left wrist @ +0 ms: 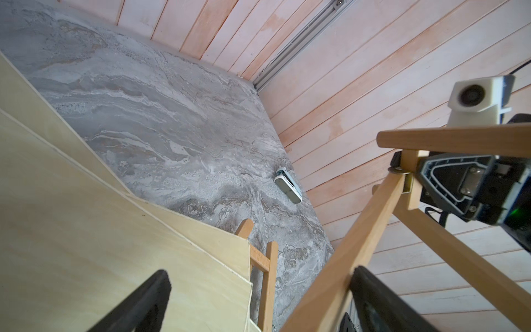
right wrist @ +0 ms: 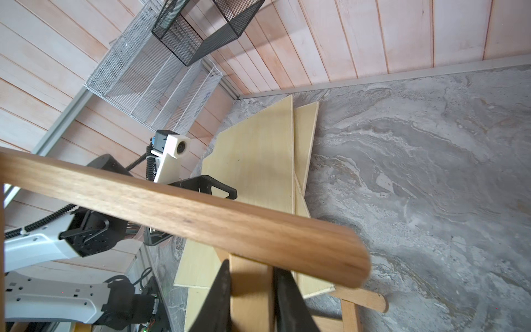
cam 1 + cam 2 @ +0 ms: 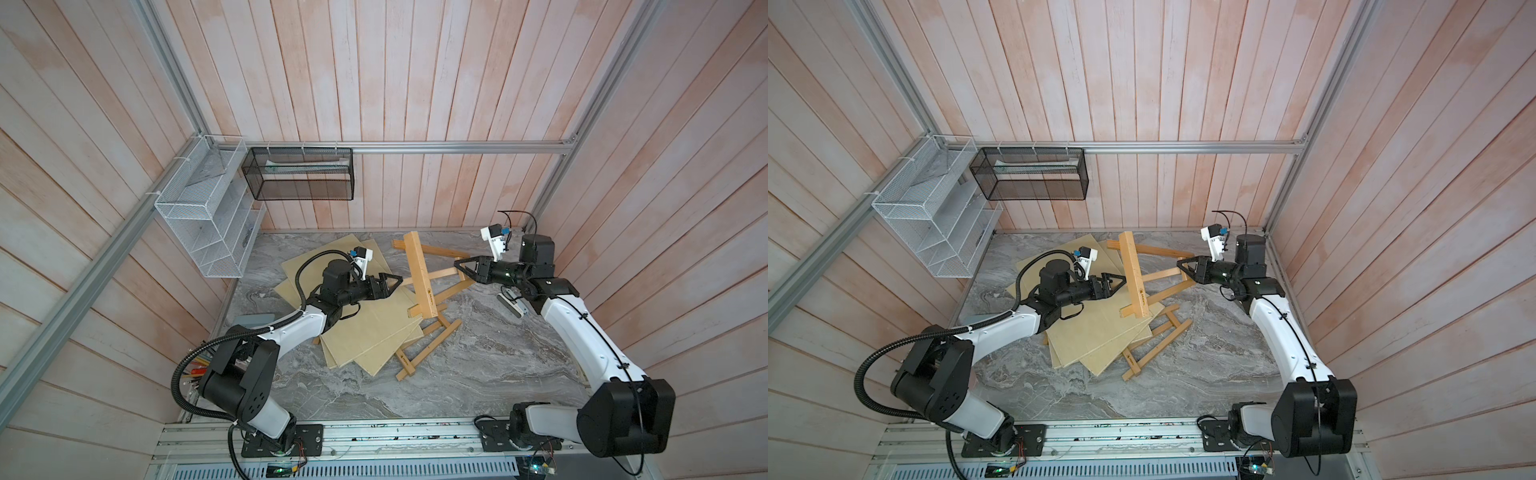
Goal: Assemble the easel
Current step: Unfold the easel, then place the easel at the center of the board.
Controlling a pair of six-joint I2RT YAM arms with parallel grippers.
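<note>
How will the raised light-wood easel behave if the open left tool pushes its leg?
Probably swings: a metal hinge joins the legs of the light-wood easel, so a pushed leg likely pivots. Its slim slats look stiff and light. Only the right tool holds it, by one slat, so a hard push from the left tool may twist it in that grip.

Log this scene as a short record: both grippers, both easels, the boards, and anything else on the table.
held easel: tilted above the boards
right gripper: shut on held easel's hinged top end
left gripper: open, beside a leg of the held easel, gripping nothing
second easel: flat on table, partly under boards
boards: fanned stack of plywood sheets
white device: on table near right arm
</note>
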